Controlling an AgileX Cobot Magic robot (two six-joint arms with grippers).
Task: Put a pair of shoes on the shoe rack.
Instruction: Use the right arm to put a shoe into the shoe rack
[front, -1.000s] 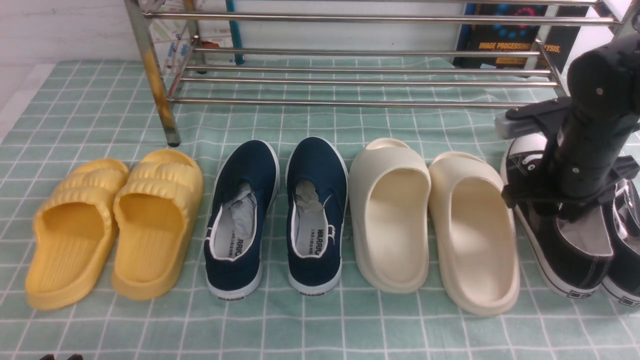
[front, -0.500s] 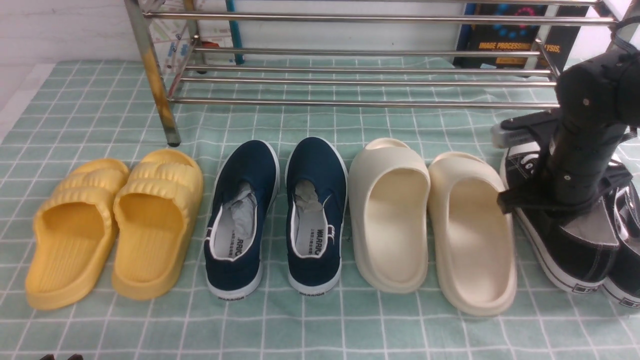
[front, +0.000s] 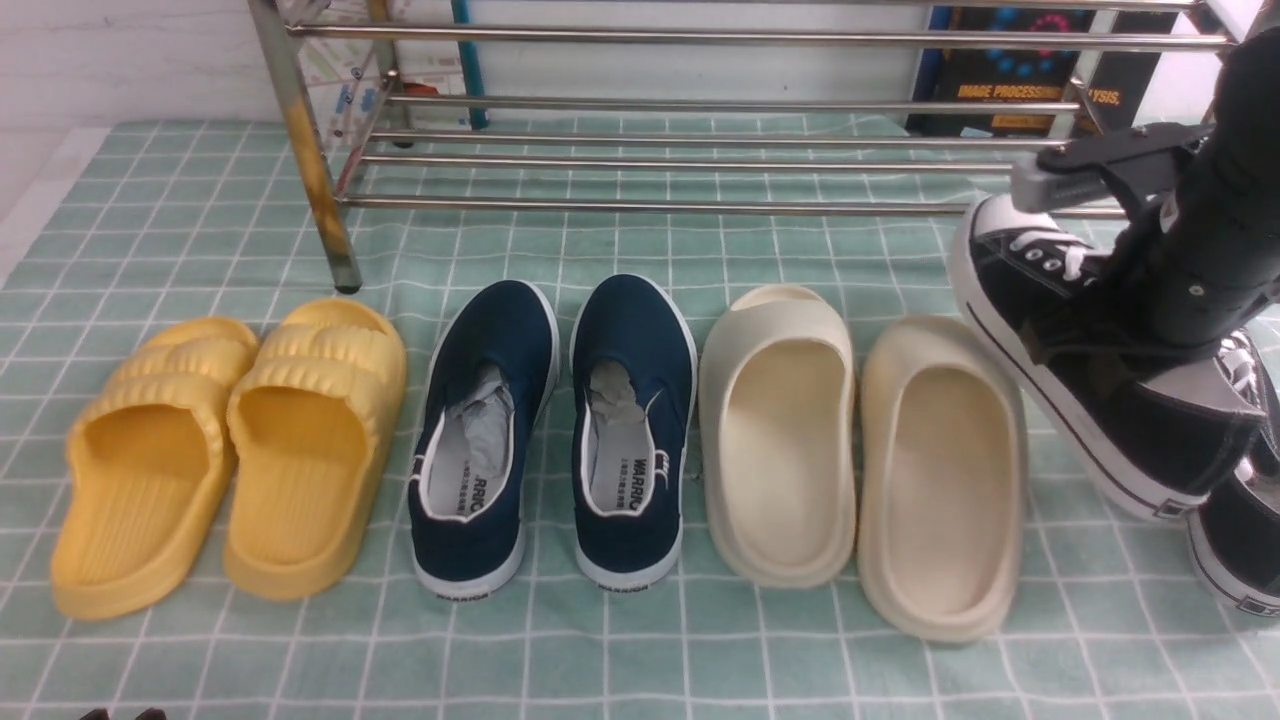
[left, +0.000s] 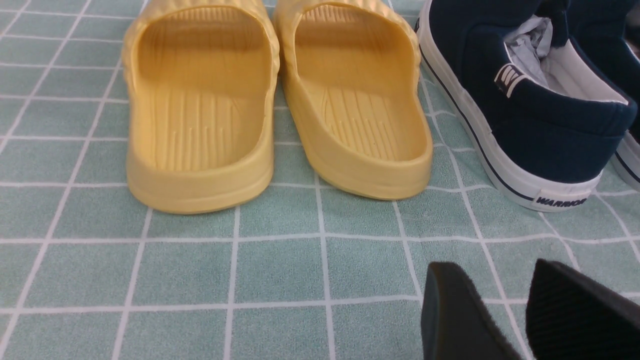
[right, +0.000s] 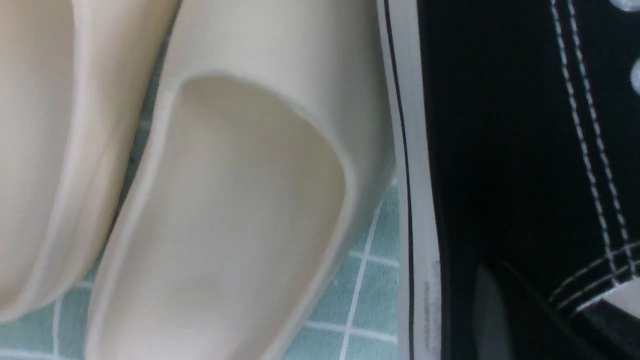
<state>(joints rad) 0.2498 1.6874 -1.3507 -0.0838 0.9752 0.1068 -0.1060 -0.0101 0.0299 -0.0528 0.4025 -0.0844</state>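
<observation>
the right end effector (front: 1130, 335) is clamping 1 sneaker (front: 1040, 300) at its opening, tilting it toe-up just short of the rack (front: 700, 207) — nothing is sitting on it yet. the 2nd sneaker (front: 1235, 540) is waiting on the surface (front: 640, 660) — the left end effector (left: 522, 305) is idling, fingers apart.

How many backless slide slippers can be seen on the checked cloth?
4. Two yellow slides, side by side, at the row's left end; two cream slides, side by side, between the navy slip-ons and the black sneaker. None seems hidden.
</observation>
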